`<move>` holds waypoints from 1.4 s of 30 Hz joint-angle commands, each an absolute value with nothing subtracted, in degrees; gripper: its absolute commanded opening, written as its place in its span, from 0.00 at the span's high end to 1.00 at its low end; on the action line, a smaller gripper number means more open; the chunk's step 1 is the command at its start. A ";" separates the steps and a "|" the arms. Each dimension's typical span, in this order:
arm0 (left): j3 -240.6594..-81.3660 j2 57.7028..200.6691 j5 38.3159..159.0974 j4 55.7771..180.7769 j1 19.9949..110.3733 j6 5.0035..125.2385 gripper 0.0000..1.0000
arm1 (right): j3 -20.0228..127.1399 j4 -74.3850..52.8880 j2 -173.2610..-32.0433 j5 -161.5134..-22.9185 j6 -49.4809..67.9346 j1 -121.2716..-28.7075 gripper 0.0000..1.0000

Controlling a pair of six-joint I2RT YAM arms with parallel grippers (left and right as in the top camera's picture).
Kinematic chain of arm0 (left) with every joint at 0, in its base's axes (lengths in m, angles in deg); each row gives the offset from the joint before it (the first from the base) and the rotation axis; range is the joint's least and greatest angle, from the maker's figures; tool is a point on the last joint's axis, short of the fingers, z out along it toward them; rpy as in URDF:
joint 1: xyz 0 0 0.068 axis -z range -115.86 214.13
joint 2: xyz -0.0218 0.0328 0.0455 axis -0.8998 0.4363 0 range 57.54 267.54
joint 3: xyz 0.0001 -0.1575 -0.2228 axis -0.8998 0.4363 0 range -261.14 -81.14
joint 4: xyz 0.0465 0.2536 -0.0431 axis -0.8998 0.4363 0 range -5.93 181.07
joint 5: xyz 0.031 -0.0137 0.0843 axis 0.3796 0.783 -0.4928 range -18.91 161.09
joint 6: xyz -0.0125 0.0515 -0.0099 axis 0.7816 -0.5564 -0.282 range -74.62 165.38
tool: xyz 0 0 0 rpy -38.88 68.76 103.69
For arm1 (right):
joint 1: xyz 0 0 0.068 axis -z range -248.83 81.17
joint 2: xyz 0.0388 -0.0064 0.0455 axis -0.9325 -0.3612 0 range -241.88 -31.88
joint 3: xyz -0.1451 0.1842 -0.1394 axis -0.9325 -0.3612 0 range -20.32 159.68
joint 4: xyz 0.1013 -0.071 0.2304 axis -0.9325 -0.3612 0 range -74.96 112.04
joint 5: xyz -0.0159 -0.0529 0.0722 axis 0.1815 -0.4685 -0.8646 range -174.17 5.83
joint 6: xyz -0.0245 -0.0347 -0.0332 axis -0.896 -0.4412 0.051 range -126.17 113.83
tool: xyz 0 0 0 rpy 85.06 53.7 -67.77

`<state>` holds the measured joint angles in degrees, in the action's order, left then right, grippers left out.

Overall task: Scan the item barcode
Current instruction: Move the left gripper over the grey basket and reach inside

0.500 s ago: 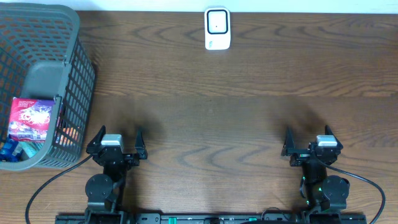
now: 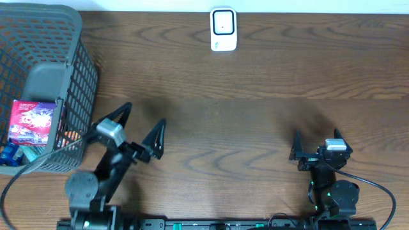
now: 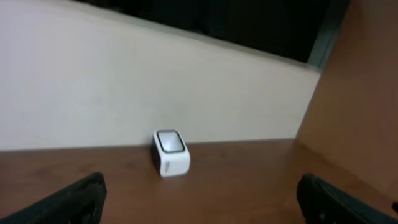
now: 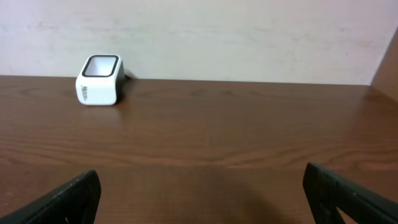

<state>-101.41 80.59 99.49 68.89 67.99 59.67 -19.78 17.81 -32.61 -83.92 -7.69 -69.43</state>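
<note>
The white barcode scanner [image 2: 223,29] stands at the table's far edge, also seen in the left wrist view [image 3: 170,152] and the right wrist view [image 4: 99,79]. A red packaged item [image 2: 30,121] lies in the grey basket [image 2: 83,89] at the left, with a blue item [image 2: 9,153] beside it. My left gripper [image 2: 144,115] is raised just right of the basket, open and empty, tilted toward the scanner [image 3: 200,199]. My right gripper [image 2: 316,135] rests low at the front right, open with nothing between its fingers [image 4: 202,193].
The basket fills the left edge of the table and holds a few more small goods, among them something orange [image 2: 71,136]. A pale wall runs behind the scanner. Bare wood lies between the two arms and the scanner.
My left arm has lifted off its rest and swung its open gripper up and away from the front edge, turned slightly. The right arm has not moved.
</note>
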 commanded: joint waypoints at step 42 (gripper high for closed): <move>-182.24 151.58 66.86 149.02 28.26 76.61 0.02 | -20.00 17.76 -32.52 -83.64 -7.08 -70.00 0.01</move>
